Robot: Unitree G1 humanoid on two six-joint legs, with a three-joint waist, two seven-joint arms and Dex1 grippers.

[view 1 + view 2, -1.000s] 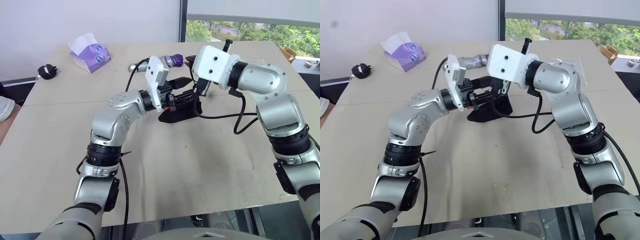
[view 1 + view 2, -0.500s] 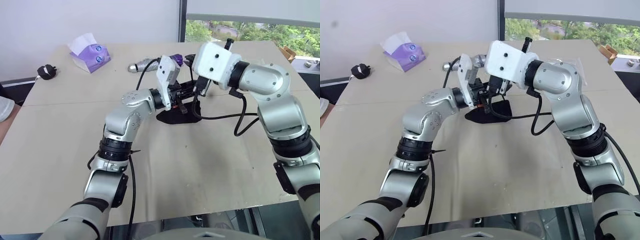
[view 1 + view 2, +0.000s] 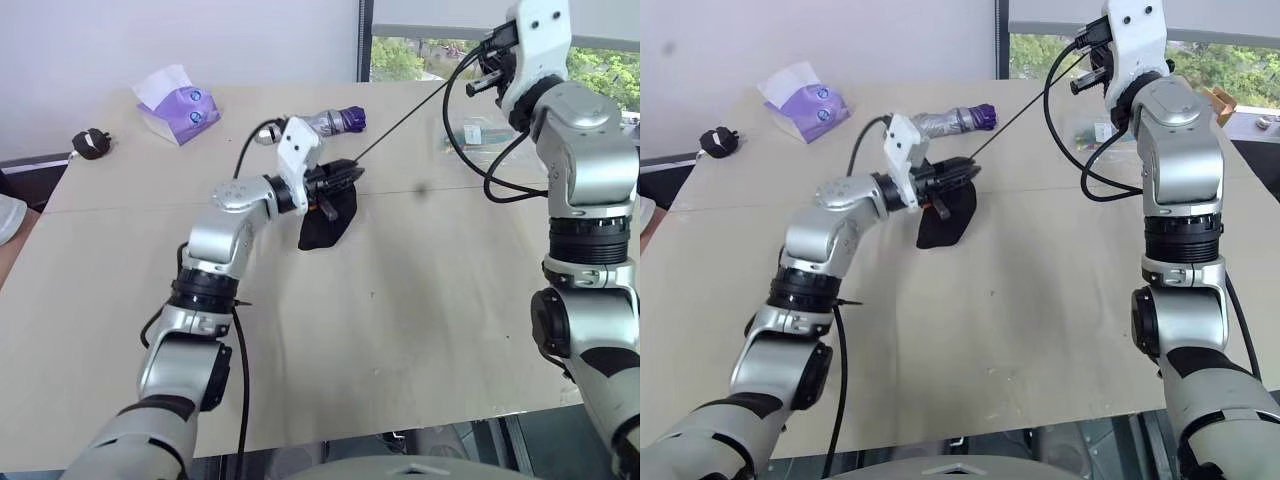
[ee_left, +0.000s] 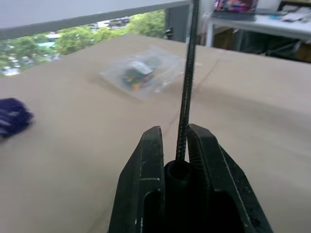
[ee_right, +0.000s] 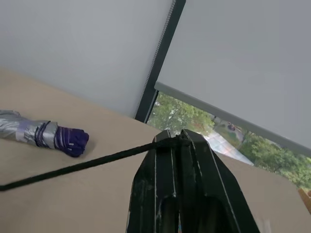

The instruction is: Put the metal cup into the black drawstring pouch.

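Cup unseen inside fabric; contents of a far packet unclear

The black drawstring pouch shows only cloth, so whether it holds anything cannot be told; the clear packet is blurred, its contents unreadable.

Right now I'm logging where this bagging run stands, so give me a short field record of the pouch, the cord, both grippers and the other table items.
pouch: black drawstring pouch hangs above the table, its mouth end at the left gripper
cord: black cord stretched taut from pouch mouth up to the right gripper
left gripper: shut on the toggle at the pouch mouth
right gripper: shut on the cord, raised high
metal cup: cannot tell where it is
other items: folded umbrella, tissue pack, black plug adapter, clear packet
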